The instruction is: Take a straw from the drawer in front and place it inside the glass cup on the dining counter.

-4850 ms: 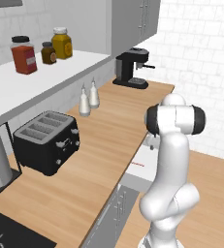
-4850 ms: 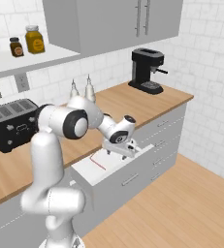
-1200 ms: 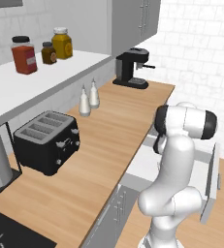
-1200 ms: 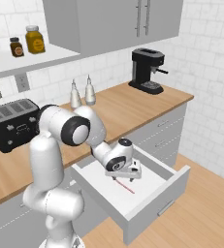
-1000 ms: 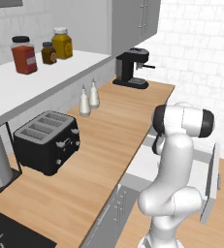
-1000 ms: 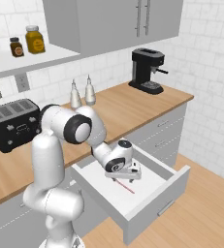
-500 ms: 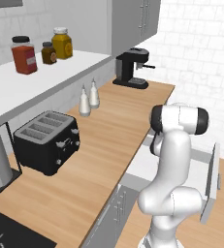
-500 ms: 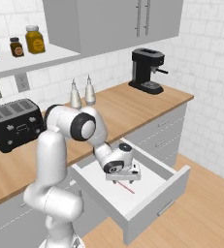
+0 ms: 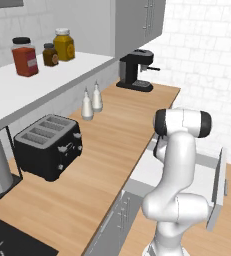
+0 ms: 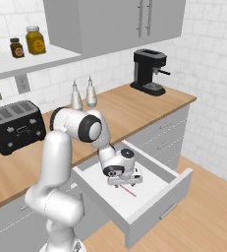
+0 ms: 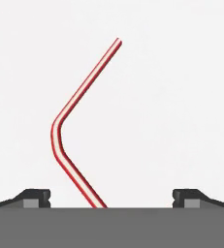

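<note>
The drawer stands pulled out in front of the grey cabinets, its white inside showing. On its floor lies the straw, thin and red with a bent end. My gripper hangs low inside the drawer, right over the straw, and is open. In the hand view the straw runs up from between the two fingertips, nearer the left one, with nothing gripped. In the left base view my arm covers the hand, and the drawer sticks out to the right. The glass cup and the dining counter are out of view.
A wooden worktop carries a black coffee machine, two shakers and a black toaster. Jars stand on the white shelf above. Closed drawers sit to the right of the open one.
Since the earliest frames the drawer has come fully out. Over the last second the hand has sunk a little toward the straw, jaws staying wide.
</note>
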Robot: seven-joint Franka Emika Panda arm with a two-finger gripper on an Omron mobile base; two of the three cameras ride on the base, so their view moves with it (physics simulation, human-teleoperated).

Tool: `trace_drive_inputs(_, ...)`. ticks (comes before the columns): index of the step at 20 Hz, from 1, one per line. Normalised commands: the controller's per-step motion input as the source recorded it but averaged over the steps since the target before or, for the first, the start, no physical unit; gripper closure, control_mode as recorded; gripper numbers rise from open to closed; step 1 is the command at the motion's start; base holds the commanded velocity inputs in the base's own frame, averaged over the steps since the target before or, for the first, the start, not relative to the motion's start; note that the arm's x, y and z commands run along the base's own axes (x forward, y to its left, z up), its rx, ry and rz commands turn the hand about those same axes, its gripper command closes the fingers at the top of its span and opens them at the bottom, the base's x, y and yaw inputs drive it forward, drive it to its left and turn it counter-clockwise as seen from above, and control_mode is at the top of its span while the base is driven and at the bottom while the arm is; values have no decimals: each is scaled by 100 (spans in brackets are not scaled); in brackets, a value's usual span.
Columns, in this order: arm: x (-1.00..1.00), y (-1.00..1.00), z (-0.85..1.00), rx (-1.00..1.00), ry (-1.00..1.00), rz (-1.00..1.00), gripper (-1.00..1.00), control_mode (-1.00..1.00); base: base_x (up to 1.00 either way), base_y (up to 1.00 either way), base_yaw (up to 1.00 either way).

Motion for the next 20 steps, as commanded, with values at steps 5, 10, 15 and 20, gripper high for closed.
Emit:
trace_drive_inputs(5,0,5,-23,0,-1,5,-100,-100,0,0,0)
trace_drive_inputs(10,0,12,-28,-2,0,4,-100,-100,0,0,0)
trace_drive_inputs(15,0,15,-32,-4,0,3,100,-100,0,0,0)
trace_drive_inputs(20,0,5,-23,-1,0,4,100,-100,0,0,0)
